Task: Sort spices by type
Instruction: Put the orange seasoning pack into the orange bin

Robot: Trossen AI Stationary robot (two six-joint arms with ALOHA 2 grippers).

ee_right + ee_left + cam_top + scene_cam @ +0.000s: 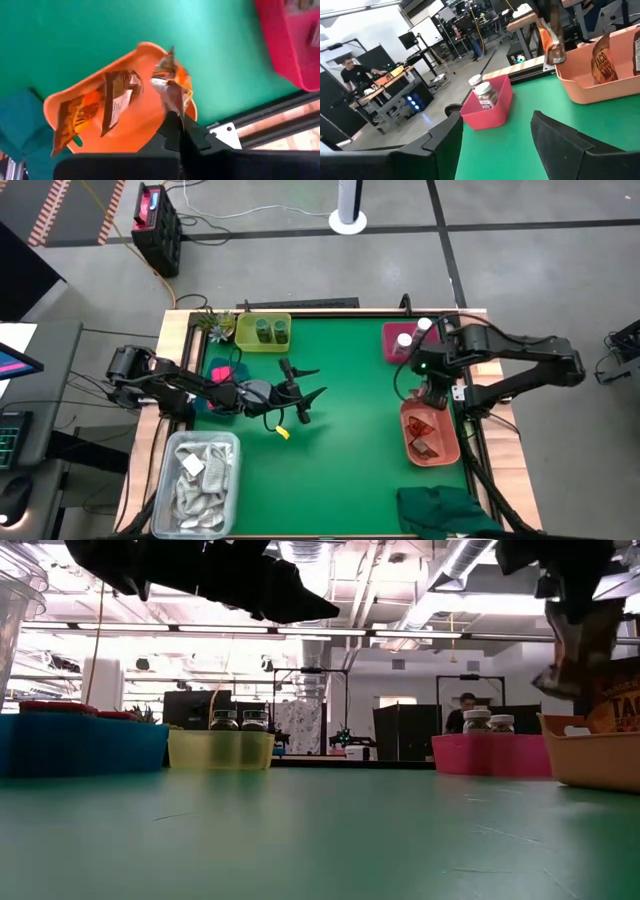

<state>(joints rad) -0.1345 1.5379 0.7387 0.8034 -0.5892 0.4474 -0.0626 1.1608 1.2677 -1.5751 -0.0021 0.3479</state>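
My right gripper (437,398) hangs over the orange bin (447,448) at the table's right side, shut on a brown sachet (165,67). Two more brown sachets (117,97) lie in that bin. Two white-capped bottles (485,92) stand in the pink bin (392,343). Two green jars (270,330) stand in the yellow bin (246,336), and red-lidded containers stand in the blue bin. My left gripper (318,382) is open above the green mat, left of centre, holding nothing. My right gripper pinches the brown sachet between its two fingers (175,107), coming from above and pointing down. The sachet (572,650) is lifted clear and hangs below the fingers, just over the orange bin's rim (590,735). The fingers hide which edge they hold.
A clear tub of white rags (200,470) sits at the near left corner, and a dark green cloth (445,510) lies at the near right. A small plant (213,323) stands by the yellow bin. The green mat's middle (350,440) lies bare. A person works beyond the table (350,75).
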